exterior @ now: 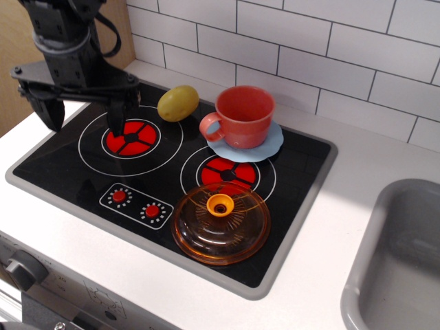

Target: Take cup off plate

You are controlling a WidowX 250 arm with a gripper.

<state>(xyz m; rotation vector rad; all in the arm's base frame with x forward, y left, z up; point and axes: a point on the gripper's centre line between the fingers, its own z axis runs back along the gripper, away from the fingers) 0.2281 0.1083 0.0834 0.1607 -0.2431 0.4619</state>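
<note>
Coral-red cup (243, 115), count one, sits upright on the one pale blue plate (269, 146); loop handle points left, toward the potato. Plate has a scalloped edge and shows mostly on the cup's right and front sides. It rests on the black stovetop (82, 175), at the back edge of the right burner.

Landmark: the cup.
- One yellow potato (178, 102), just left of the cup, near its handle but apart from it, lying on the stovetop.
- Two red burners: right burner (228, 172) directly in front of the cup, partly under the plate's front edge; left burner (130, 137) well left of the cup.
- Two red knobs (135, 204) on the control panel, front-left of the cup.
- One transparent orange domed lid (221, 223) with a yellow knob, in front of the cup, beyond the right burner.
- One grey sink (399, 268), far right of the cup, in the white counter.

One gripper (84, 115), far left of the cup, above the left burner. Fingers spread wide, nothing between them. One fingertip (117, 122) hangs over the left burner; the other lies beyond the stovetop's left edge.
</note>
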